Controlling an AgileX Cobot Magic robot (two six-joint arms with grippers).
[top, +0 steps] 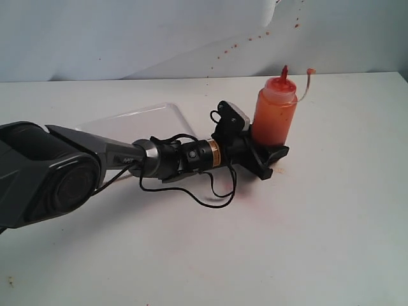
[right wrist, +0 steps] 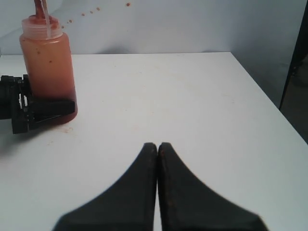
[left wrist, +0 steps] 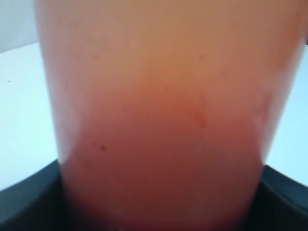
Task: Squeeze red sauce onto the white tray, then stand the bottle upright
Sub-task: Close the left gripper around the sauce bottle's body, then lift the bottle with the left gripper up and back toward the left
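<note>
Upright on the white table stands the translucent, orange-stained cylindrical plastic squeeze bottle, its pointed red nozzle up and a small tethered cap hanging off to the side. Only the exterior view shows the flat white plastic tray. It lies left of the bottle and apart from it, partly hidden behind the dark left arm and its loose black cable.

The left gripper is clamped low on the bottle, one finger on each side of the base. The left wrist view shows the bottle filling most of the frame. Its wall is pale orange above, deepening to the darker red sauce below, with the black fingers touching its two lower edges.

The right wrist view alone shows the right gripper, well apart from the bottle, its two black fingers pressed together with nothing between them. From there the left gripper appears as a black finger lying across the bottle's base. Small red specks dot the pale backdrop behind the bottle, and they show in the exterior view too.
</note>
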